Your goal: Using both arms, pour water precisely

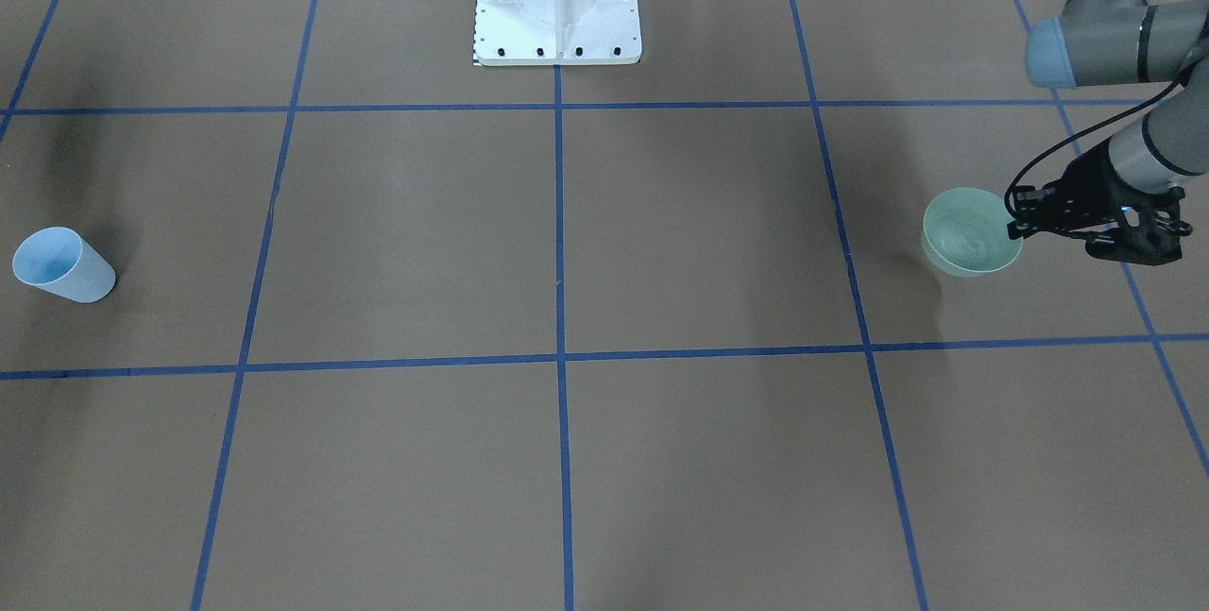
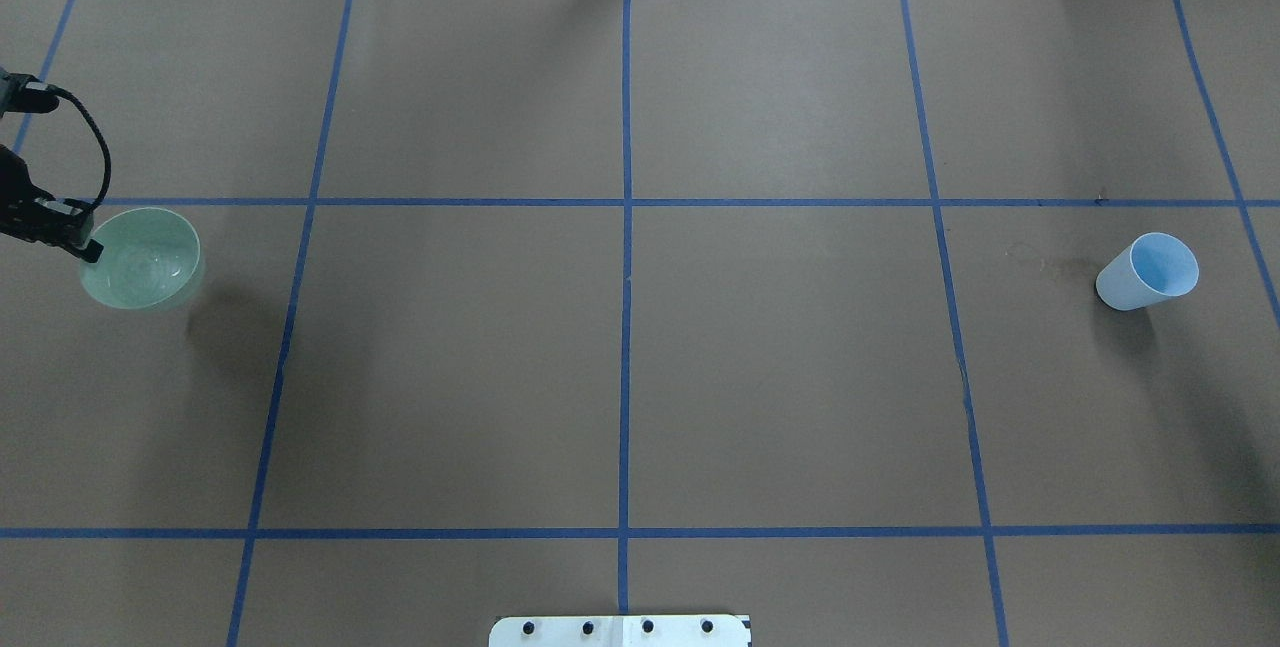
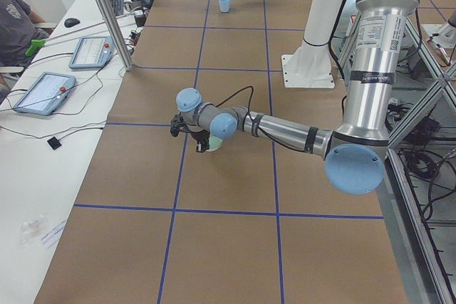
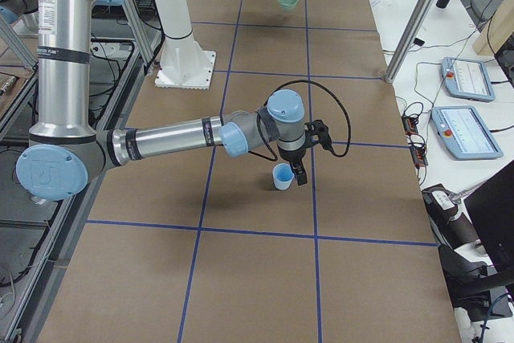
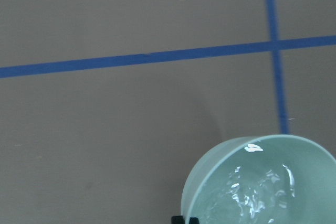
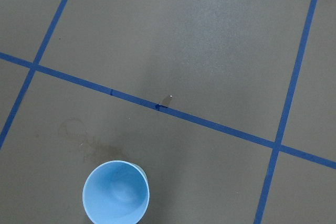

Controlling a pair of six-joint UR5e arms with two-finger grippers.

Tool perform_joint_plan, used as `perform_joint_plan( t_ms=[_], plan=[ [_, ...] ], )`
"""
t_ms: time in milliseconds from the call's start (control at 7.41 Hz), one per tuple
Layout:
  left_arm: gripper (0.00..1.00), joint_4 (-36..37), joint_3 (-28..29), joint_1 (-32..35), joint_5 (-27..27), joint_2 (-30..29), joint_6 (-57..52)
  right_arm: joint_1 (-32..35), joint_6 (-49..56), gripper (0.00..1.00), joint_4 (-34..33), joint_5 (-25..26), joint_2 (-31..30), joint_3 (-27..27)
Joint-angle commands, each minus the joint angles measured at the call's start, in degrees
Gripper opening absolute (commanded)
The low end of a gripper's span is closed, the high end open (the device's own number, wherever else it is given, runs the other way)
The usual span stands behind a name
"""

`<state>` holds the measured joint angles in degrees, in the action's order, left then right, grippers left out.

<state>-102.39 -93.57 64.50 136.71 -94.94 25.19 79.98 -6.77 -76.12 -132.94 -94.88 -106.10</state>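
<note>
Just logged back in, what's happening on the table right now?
The left gripper has its jaws closed on the rim of the pale green bowl. The bowl holds a little clear water, seen only as white glints. The light blue plastic cup stands at the opposite end of the brown paper-covered table. The right gripper is right beside it, and its jaws are wide open. Nothing is being poured at this moment.

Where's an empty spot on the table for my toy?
The whole middle of the table is bare, between the green bowl at one end and the blue cup at the other, out from the white stand. It's crowded at the ends: the left pincer grips the bowl's rim, and the right arm reaches to the cup.
</note>
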Motion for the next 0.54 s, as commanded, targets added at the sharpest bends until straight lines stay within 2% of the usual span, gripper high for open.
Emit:
perform_joint_plan(
  t_ms=[0,270,405],
  plan=[
    [0.0,0.0,3.0,0.8,0.8,0.3,-2.3,0.0,0.0,1.0,0.0,0.0,0.0,0.0],
    [0.0,0.0,3.1,0.8,5.8,1.3,-2.3,0.0,0.0,1.0,0.0,0.1,0.1,-0.1],
    [0.0,0.0,3.3,0.7,5.9,2.6,-2.5,0.0,-0.1,1.0,0.0,0.0,0.0,-0.1]
  ],
)
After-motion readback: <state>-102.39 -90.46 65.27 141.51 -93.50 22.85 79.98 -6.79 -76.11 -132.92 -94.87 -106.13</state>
